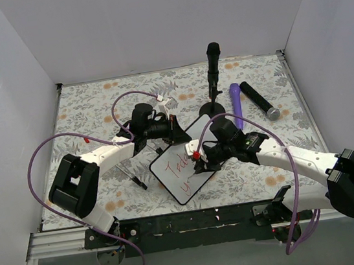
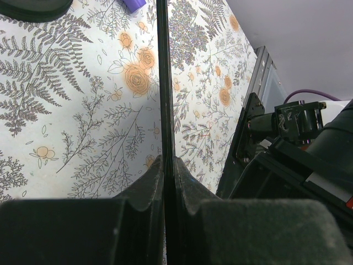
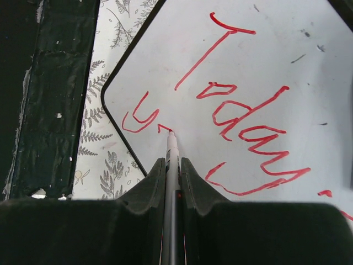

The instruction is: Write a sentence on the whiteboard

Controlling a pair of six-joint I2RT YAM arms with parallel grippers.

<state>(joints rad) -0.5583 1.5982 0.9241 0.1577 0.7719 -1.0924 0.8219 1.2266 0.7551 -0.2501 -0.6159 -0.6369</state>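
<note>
The whiteboard (image 1: 163, 169) lies slanted on the floral mat between the arms, white with a thin black frame. My left gripper (image 1: 175, 131) is shut on its far edge; in the left wrist view the black frame edge (image 2: 165, 99) runs straight up between the closed gripper (image 2: 168, 163). My right gripper (image 1: 200, 157) is shut on a red marker (image 3: 172, 160), whose tip touches the board (image 3: 276, 49). The sentence (image 3: 248, 121) reads "Today" in red with a trailing stroke, and a second line starts with "y" (image 3: 138, 118) plus a short stroke at the tip.
A black microphone stand (image 1: 213, 69) with a round base stands behind the board. A purple cylinder (image 1: 236, 102) and a black cylinder with a grey end (image 1: 259, 100) lie at the back right. A black pen (image 1: 133, 177) lies left of the board. White walls enclose the mat.
</note>
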